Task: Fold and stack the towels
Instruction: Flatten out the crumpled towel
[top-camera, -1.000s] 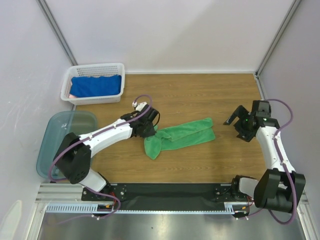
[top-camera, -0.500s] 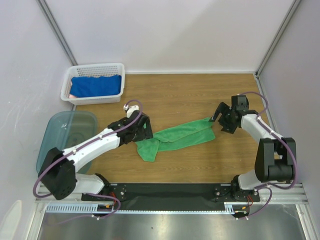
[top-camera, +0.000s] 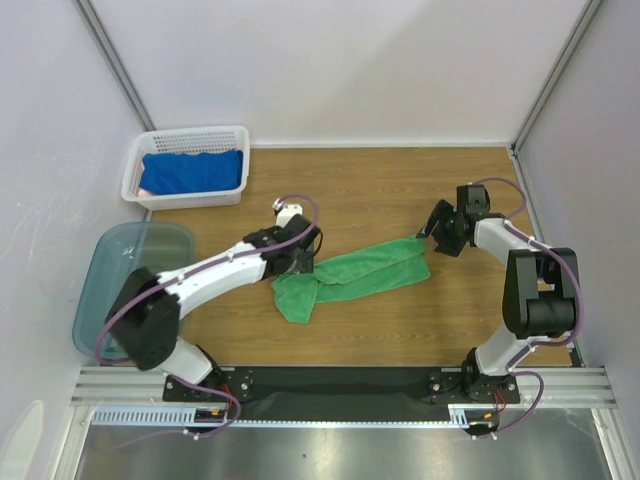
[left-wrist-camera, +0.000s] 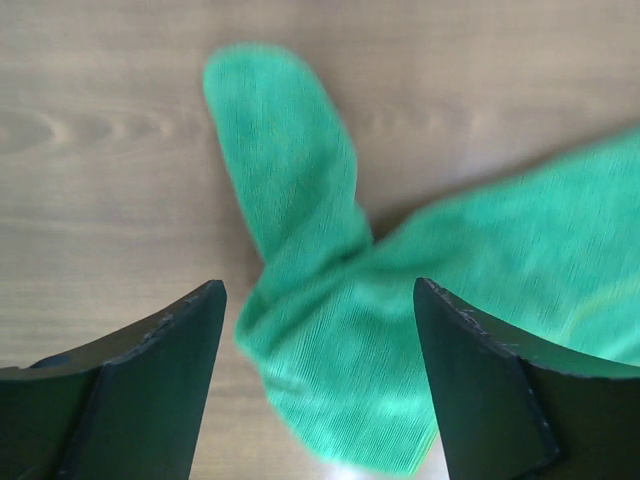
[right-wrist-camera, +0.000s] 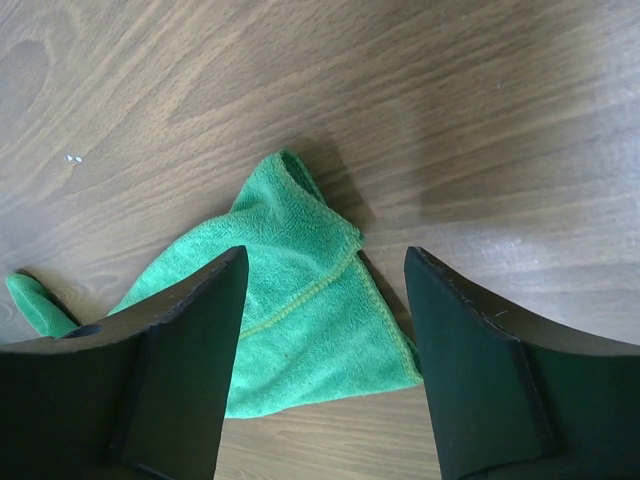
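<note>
A green towel (top-camera: 355, 272) lies crumpled lengthwise on the wooden table, with its left end bunched into a lobe (left-wrist-camera: 285, 150). My left gripper (top-camera: 300, 262) hovers open over that bunched end, and green cloth (left-wrist-camera: 340, 360) shows between its fingers with nothing gripped. My right gripper (top-camera: 437, 232) stands open at the towel's right end; its hemmed corner (right-wrist-camera: 300, 300) lies below, between the fingers. A folded blue towel (top-camera: 192, 172) lies in the white basket (top-camera: 185, 135) at the back left.
A clear teal bin (top-camera: 120, 270) sits off the table's left edge beside the left arm. White walls and a metal frame close in the back and both sides. Bare wood (top-camera: 380, 190) shows behind the green towel.
My left gripper opened and let go of the towel's left end, which dropped onto the table. The right arm swung in from the right to the towel's right corner, its jaws narrowing slightly.
</note>
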